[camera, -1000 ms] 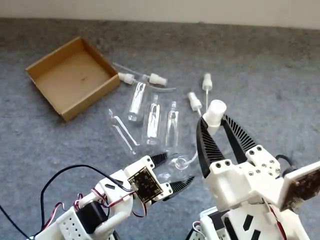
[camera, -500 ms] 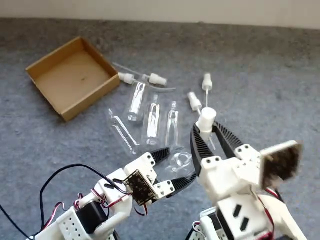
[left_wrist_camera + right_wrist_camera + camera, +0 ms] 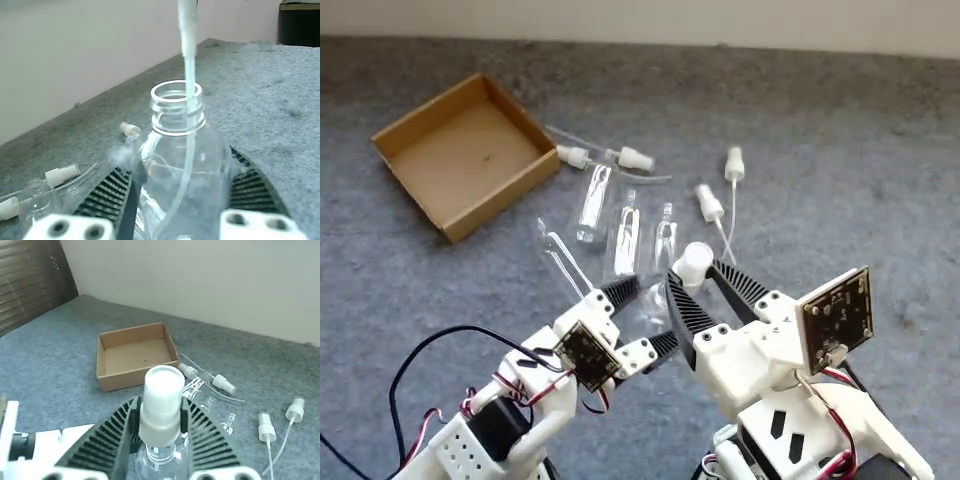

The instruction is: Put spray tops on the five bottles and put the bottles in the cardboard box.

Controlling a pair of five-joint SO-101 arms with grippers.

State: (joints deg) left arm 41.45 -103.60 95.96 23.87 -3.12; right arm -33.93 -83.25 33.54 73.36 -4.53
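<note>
My left gripper (image 3: 642, 318) is shut on a clear glass bottle (image 3: 177, 150) and holds it upright near the table's front. Directly above it my right gripper (image 3: 696, 274) is shut on a white spray top (image 3: 695, 262). That spray top (image 3: 162, 400) sits just over the bottle's neck (image 3: 157, 460), and its thin tube (image 3: 189, 75) runs down through the open mouth into the bottle. The cardboard box (image 3: 470, 150) stands at the back left with nothing inside.
Three bare bottles (image 3: 625, 235) lie side by side mid-table, with another clear piece (image 3: 565, 260) to their left. Loose spray tops lie behind them (image 3: 635, 157) and to the right (image 3: 708, 203), (image 3: 734, 160). Grey carpet covers the table.
My right gripper has carried the spray top left and down toward the bottle's mouth. My left gripper has moved up and back with the bottle under it.
</note>
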